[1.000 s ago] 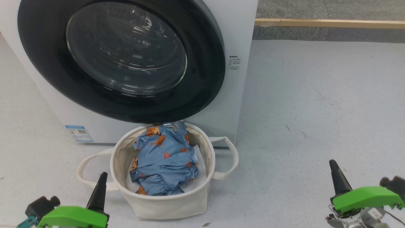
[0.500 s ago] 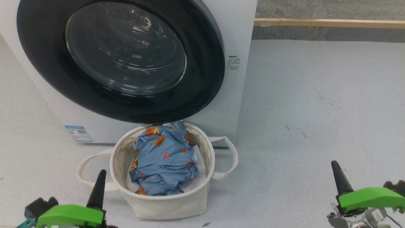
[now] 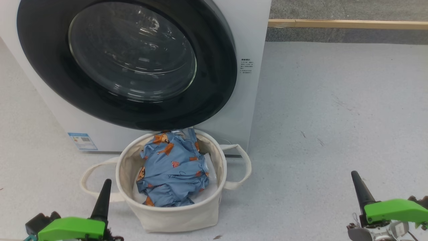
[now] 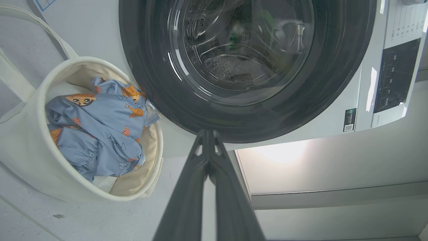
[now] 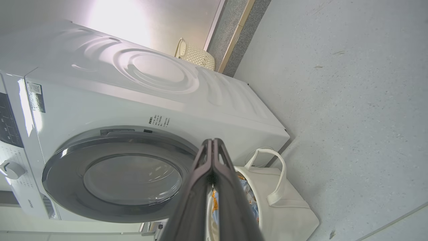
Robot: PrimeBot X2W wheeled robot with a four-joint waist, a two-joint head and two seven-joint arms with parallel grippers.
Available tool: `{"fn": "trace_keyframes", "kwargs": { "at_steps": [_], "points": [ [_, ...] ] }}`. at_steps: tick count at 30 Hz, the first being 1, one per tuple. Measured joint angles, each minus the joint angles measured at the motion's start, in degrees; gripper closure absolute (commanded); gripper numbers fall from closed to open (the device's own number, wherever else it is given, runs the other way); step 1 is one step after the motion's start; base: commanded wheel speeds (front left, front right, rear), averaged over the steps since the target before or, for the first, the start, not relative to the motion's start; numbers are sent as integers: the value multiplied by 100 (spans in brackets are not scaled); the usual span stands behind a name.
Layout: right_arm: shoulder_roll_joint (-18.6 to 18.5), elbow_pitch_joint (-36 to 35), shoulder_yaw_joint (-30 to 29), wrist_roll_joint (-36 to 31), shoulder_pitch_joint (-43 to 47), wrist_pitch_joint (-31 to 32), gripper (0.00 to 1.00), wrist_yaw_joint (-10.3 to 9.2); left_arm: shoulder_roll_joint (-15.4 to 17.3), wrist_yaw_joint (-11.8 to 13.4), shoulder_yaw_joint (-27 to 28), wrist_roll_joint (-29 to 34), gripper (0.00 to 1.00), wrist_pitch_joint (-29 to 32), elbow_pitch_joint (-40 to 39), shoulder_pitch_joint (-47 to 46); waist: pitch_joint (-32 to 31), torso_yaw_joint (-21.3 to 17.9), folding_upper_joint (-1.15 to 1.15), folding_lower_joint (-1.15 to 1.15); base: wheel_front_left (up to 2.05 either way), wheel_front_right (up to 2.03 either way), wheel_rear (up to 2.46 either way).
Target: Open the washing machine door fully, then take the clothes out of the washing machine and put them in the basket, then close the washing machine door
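As clothes (image 3: 174, 170) fill basket (image 3: 174, 217) — left pincer (image 3: 107, 183) hovers beside.

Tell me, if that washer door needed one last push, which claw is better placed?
Probably the left claw: it points up beside the basket, in line with the washing machine door. The right claw sits off to the side, over floor. The door already looks shut.

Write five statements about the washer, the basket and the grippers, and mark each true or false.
1. The washing machine door is shut. True.
2. The clothes lie in the basket. True.
3. The left gripper holds a garment. False: it is shut and empty.
4. The basket lies tipped on its side. False: it stands upright before the washing machine, below the door.
5. The right gripper is shut and empty. True.
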Motion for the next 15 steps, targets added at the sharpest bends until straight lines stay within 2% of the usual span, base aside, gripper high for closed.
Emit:
{"fn": "trace_keyframes", "kwargs": {
  "at_steps": [15],
  "points": [
    [132, 11, -204, 757, 0, 115, 100, 0, -267, 0, 346, -464, 100, 227, -102, 114, 3, -11, 0, 0, 0, 0, 0]
  ]
}}
